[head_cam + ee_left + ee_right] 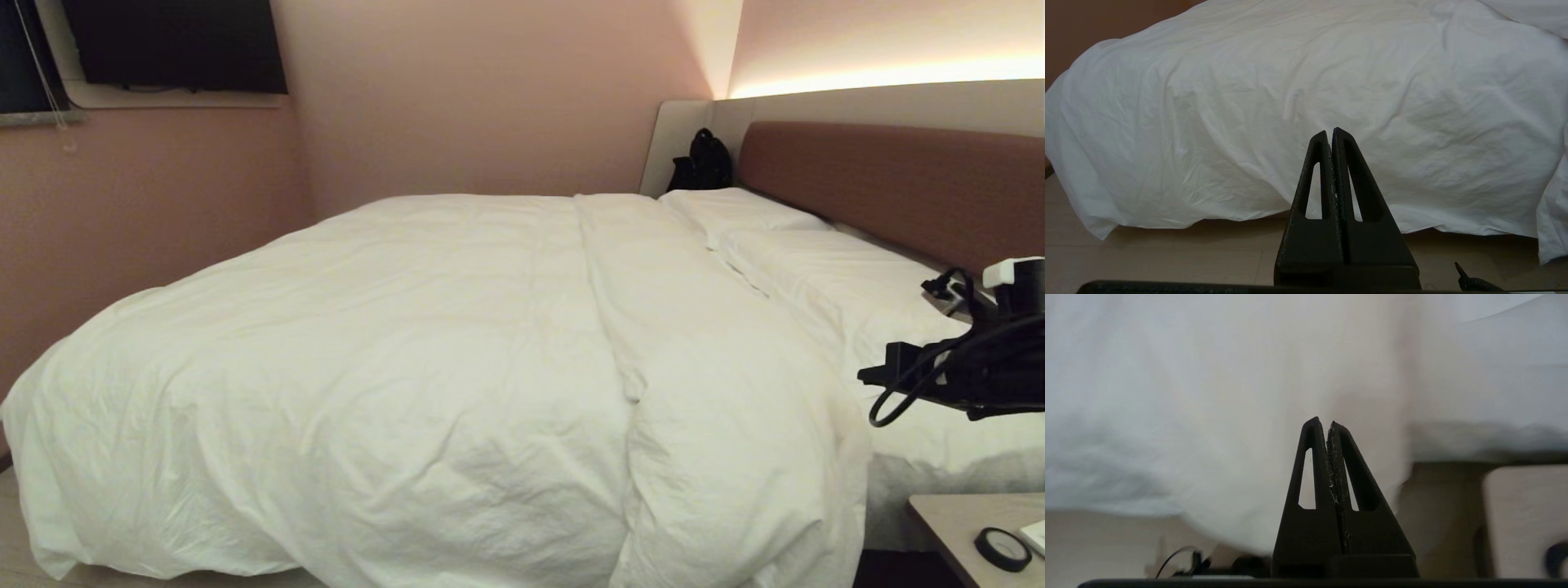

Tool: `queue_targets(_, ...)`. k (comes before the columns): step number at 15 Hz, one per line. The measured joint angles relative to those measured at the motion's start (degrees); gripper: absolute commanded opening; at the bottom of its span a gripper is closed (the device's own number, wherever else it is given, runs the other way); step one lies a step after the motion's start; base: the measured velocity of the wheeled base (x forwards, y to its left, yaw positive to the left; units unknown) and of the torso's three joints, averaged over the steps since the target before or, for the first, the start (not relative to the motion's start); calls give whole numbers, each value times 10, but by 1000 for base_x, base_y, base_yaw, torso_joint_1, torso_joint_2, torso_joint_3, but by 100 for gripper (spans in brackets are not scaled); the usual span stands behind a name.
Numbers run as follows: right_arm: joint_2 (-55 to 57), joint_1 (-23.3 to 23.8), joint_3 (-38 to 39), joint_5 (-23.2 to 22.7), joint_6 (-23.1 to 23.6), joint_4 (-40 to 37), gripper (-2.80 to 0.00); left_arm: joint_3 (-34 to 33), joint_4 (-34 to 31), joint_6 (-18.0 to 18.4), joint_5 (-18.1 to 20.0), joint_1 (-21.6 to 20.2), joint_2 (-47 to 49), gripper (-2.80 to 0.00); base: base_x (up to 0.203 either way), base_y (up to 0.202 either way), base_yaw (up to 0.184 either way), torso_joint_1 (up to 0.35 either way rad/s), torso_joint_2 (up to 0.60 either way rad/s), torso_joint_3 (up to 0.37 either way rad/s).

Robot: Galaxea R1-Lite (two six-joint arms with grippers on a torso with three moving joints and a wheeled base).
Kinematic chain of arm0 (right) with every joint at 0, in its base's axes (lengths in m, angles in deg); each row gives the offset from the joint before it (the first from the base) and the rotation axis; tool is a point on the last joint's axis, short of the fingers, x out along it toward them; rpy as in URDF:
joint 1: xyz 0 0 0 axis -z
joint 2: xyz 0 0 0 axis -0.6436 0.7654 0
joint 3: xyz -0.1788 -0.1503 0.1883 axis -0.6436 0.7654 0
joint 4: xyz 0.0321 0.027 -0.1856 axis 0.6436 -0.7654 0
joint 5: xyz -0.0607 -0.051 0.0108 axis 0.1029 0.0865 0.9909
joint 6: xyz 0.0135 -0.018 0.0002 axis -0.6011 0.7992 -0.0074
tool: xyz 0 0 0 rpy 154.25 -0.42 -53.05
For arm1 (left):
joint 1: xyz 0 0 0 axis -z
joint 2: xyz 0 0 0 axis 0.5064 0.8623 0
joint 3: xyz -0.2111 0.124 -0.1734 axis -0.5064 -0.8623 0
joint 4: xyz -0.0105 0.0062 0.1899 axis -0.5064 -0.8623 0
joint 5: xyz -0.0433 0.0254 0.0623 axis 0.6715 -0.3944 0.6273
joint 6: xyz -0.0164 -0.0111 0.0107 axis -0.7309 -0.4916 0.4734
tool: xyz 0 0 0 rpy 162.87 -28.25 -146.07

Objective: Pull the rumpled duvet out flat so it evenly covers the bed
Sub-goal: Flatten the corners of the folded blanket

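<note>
1. The duvet [392, 359] is piled over most of the bed [914, 465], puffy and wrinkled. It's bunched toward the foot end and the near side, where it droops over the edge almost down to the floor [1167, 253].
2. There's a long fold running across the duvet from the far side to the near edge, so it's not lying flat.
3. Up at the head end, two pillows [784, 237] sit just in front of the brown headboard [898, 180], and a strip of sheet shows beside them.
4. Right gripper [1327, 424]: fingers pressed fully together, nothing in them. It's facing the hanging duvet near the bed's corner. The right arm [963, 367] pokes in over the pillow end.
5. Left gripper [1330, 132]: also closed tight and empty, held out level well above the floor, pointing at the draped side of the duvet without touching it.
6. Other stuff: a black bag [702, 163] in the far corner by the headboard, and a nightstand [955, 523] with a small black ring [1002, 549] on it.
</note>
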Motion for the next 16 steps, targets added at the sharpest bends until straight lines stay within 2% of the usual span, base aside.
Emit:
queue_targets(3, 117, 89, -52, -68, 50, 39, -280, 0, 0, 0, 0, 0, 0, -280, 0, 0, 0, 0, 0, 0)
queue_targets(7, 196, 141, -71, -166, 151, 33, -280, 0, 0, 0, 0, 0, 0, -280, 0, 0, 0, 0, 0, 0)
queue_targets(8, 204, 145, -71, -188, 182, 24, 0, 0, 0, 0, 0, 0, 0, -280, 0, 0, 0, 0, 0, 0)
queue_targets(13, 217, 162, -59, -269, 315, -24, 0, 0, 0, 0, 0, 0, 0, -280, 0, 0, 0, 0, 0, 0)
queue_targets(16, 215, 162, -36, -295, 379, -21, 0, 0, 0, 0, 0, 0, 0, -280, 0, 0, 0, 0, 0, 0)
